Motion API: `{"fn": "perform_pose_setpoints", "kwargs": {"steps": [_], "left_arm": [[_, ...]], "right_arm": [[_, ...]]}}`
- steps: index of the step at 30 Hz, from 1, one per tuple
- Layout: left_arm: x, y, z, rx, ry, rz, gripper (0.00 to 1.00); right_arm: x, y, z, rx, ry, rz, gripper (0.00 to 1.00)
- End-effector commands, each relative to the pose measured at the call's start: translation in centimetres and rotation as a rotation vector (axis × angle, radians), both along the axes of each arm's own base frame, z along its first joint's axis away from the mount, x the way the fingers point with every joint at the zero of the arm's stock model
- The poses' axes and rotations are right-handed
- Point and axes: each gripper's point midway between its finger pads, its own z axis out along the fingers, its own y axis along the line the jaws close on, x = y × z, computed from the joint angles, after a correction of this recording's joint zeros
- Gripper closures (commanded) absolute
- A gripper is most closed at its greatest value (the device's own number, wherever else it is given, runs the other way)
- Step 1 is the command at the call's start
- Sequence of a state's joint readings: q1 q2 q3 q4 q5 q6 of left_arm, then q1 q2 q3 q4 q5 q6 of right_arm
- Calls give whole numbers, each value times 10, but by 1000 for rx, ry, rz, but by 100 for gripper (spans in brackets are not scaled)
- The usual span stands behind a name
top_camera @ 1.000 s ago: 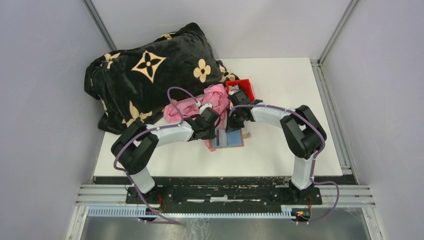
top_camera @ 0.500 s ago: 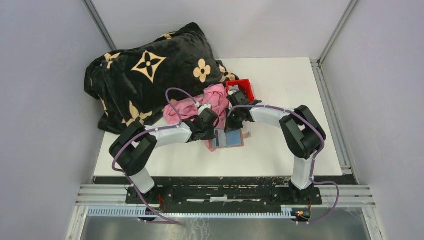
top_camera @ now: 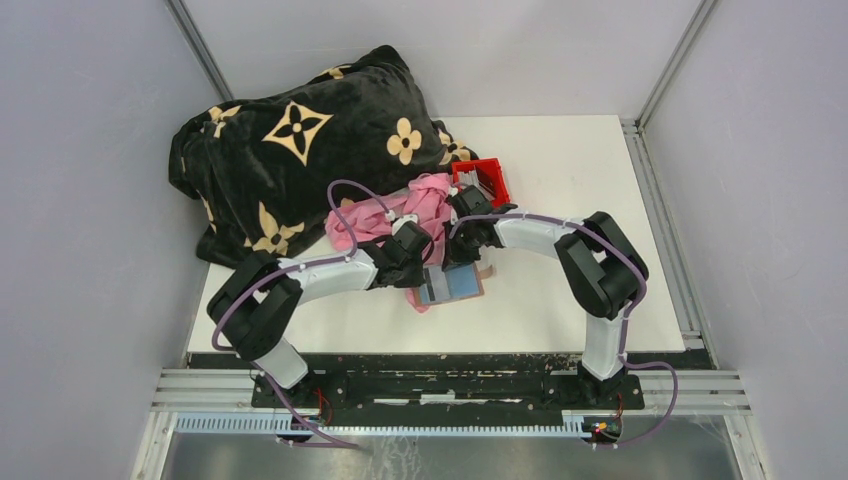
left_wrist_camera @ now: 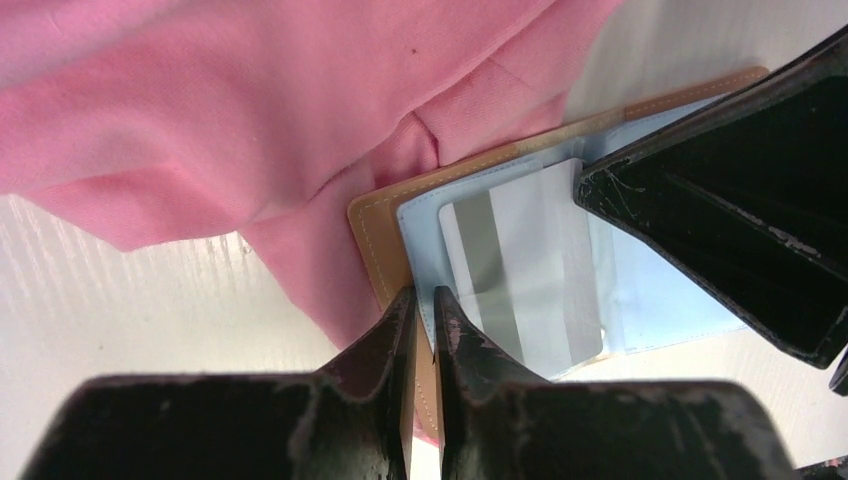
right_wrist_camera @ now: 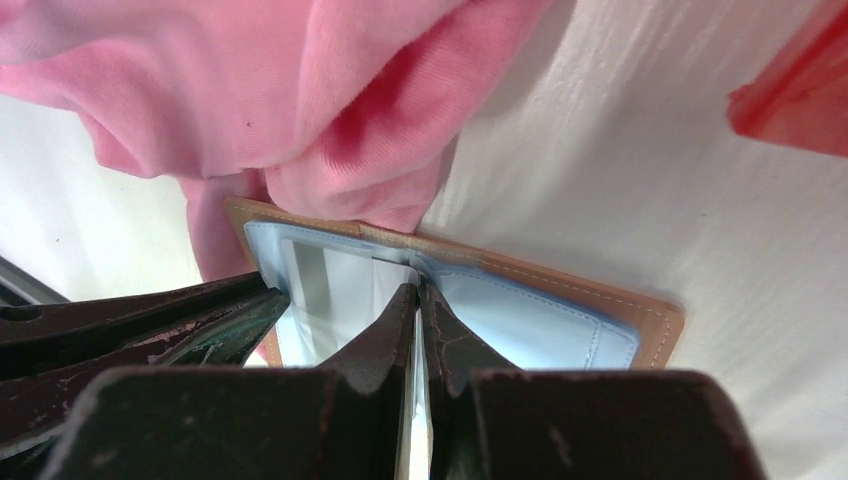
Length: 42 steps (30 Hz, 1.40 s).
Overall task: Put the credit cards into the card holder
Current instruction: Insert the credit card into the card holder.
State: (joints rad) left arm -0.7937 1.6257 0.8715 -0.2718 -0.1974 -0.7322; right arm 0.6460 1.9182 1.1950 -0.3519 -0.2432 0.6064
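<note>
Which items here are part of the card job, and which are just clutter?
Job: card holder, lying open; credit card on it; left gripper pinching the holder's edge; right gripper pinching the card.
Clutter: pink cloth; black blanket; red bin.

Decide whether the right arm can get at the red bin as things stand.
Probably yes: the red bin lies just beyond the right gripper with nothing between, though that gripper is shut on a credit card.
</note>
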Motion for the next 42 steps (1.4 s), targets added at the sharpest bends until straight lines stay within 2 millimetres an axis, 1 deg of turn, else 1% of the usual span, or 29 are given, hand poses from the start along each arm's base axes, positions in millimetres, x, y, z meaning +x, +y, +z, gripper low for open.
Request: {"fn": "perform_pose_setpoints", "kwargs": {"steps": [1,8,10,11,15,20,24,28,34,42], "left_arm": [[-18,12,0,33,33,-20,82],[-21,21,6,29,14,7,82],[-21,22,10,18,-2,11,80],[-21,22,11,18,-5,13,77],[-21,24,12,25,-3,15,76],[-28,27,1,40,27,10,79],[-31,28,-10,59,54,0,85],[-35,30,-20,73,78,-8,91],[-35,30,-24,78,81,-10,92],[-35,27,-27,75,91,-19,93]], "right_arm": [[-5,6,-10,-5,25,15,90],[-6,6,-13,-8,28,18,90],[-7,5,-15,-10,33,17,90],[-7,5,-15,-10,34,17,90],[-8,5,-16,-9,35,17,90],[-8,6,-14,-6,31,20,89],[-7,5,-12,-7,26,22,87],[-4,5,-4,-6,4,23,84],[-2,5,6,-3,-21,22,82],[-6,6,7,13,-1,16,82]]}}
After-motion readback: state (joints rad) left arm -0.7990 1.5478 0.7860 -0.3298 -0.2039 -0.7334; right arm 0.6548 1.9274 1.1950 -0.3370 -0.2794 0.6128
